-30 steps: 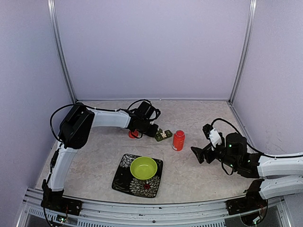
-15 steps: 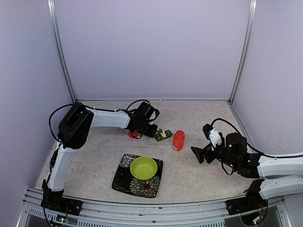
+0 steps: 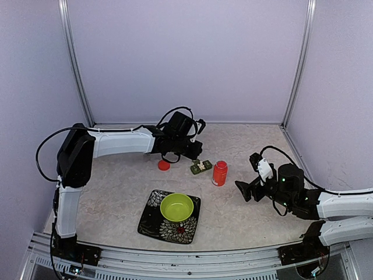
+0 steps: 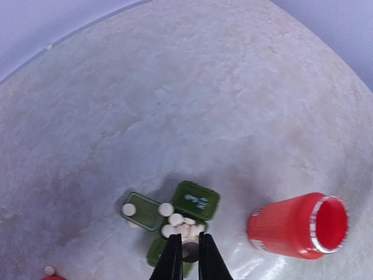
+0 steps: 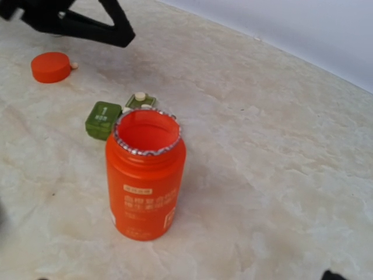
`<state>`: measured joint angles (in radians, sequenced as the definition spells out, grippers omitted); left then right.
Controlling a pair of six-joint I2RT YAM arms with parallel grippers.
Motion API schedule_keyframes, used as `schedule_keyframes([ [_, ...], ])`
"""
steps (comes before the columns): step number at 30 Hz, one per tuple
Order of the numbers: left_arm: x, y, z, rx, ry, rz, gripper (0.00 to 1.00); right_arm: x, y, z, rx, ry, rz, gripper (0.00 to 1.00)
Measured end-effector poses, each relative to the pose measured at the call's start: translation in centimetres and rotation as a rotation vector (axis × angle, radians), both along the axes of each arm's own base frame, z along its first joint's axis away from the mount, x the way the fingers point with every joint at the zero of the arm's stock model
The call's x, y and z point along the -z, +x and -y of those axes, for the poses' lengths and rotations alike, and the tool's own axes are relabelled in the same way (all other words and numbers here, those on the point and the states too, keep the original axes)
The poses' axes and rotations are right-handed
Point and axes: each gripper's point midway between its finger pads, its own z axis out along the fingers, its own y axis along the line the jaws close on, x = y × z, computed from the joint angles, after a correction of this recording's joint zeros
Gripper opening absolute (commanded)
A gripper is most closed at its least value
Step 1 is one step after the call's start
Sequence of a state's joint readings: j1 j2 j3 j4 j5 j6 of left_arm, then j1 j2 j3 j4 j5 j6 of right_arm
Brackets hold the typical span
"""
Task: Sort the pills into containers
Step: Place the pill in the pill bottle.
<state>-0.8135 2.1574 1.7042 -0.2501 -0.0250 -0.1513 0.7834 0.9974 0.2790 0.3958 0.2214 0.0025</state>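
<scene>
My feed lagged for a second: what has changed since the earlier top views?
The left arm lifted up and back, so the left gripper now hangs shut above the pillbox; whether it holds anything I cannot tell. The red cap is now in full view. The pillbox, orange bottle, bowl and the open right gripper stayed put.

The counter (image 4: 175,87) is matt, faintly veined, stone-like and slightly rough. The orange bottle (image 5: 145,192) is smooth glossy plastic with silvery foil scraps on its rim. The dark green pillbox (image 4: 196,200) is smooth plastic; the white pills (image 4: 176,219) look chalky matt
</scene>
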Motion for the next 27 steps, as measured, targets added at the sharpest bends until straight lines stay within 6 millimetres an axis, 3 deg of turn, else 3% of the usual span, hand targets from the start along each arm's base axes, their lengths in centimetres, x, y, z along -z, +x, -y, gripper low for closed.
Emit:
schedule_keyframes([
  [6, -1.5, -5.2, 4.8, 0.15, -0.057, -0.004, 0.09, 0.0, 0.0, 0.0, 0.0, 0.001, 0.001, 1.0],
  [10, -1.6, -7.5, 6.5, 0.21, -0.067, -0.016, 0.09, -0.2, 0.0, 0.0, 0.0, 0.005, 0.005, 1.0],
  [24, -2.8, -7.2, 7.8, 0.234, -0.123, 0.012, 0.1, -0.5, 0.0, 0.0, 0.0, 0.011, 0.011, 1.0],
  [27, -3.0, -7.0, 8.2, 0.237, -0.133, 0.016, 0.21, -0.5, 0.0, 0.0, 0.0, 0.012, 0.012, 1.0],
])
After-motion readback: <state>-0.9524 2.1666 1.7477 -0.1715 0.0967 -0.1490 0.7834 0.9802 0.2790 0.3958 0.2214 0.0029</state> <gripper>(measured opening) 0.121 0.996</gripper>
